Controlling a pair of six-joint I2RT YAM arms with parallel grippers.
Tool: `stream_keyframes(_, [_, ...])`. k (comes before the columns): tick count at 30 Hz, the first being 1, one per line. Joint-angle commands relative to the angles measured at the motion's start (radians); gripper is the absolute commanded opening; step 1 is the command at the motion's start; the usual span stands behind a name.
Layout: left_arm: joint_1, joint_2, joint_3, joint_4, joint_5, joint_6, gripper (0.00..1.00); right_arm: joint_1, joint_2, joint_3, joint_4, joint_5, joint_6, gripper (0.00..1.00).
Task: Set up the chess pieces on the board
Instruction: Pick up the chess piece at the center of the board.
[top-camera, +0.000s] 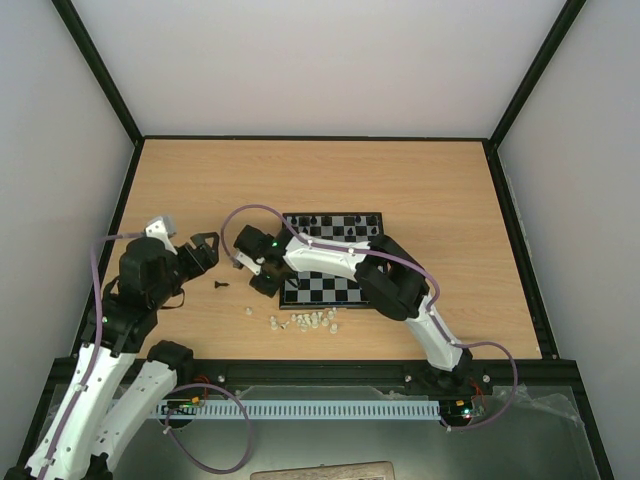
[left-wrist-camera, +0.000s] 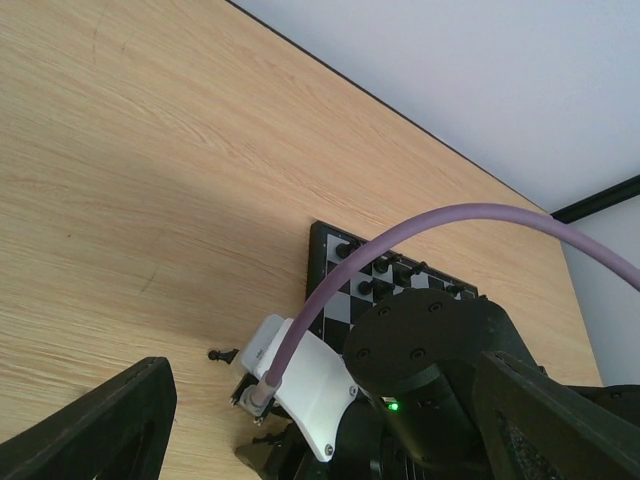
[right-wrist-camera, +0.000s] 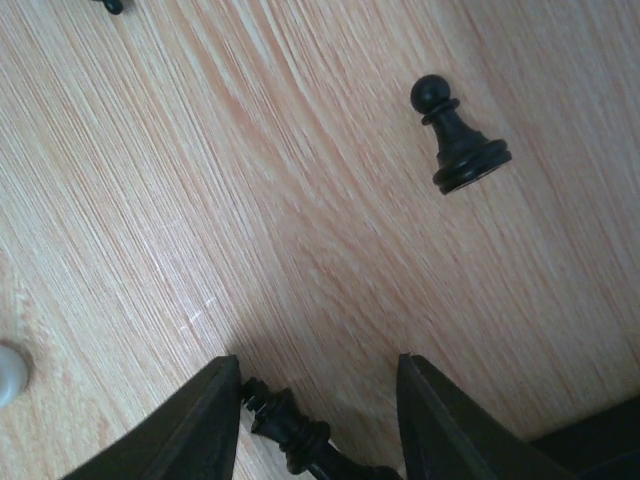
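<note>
The board lies mid-table, partly under my right arm, with black chess pieces along its far row. It also shows in the left wrist view. My right gripper is off the board's left edge, low over the wood. In the right wrist view it is open, with a black piece lying between the fingers, against the left finger. A black pawn is on the wood ahead. My left gripper is open and empty, left of the right gripper.
One black piece lies on the wood between the two grippers; it also shows in the left wrist view. Several whitish pieces are scattered in front of the board; one is at the right wrist view's left edge.
</note>
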Motion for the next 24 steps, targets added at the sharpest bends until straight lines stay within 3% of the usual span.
stream_keyframes(1, [0.003,0.005,-0.008,0.024,0.011,0.009,0.84,-0.002,-0.005,-0.030,-0.090,0.028,0.007,0.40])
stream_keyframes(13, [0.004,0.012,-0.010,0.033,0.020,0.007,0.84,-0.009,0.011,-0.008,-0.103,0.066,0.016,0.26])
stream_keyframes(24, [0.003,0.012,-0.014,0.033,0.019,0.009,0.84,-0.026,0.022,0.024,-0.110,0.048,0.025,0.08])
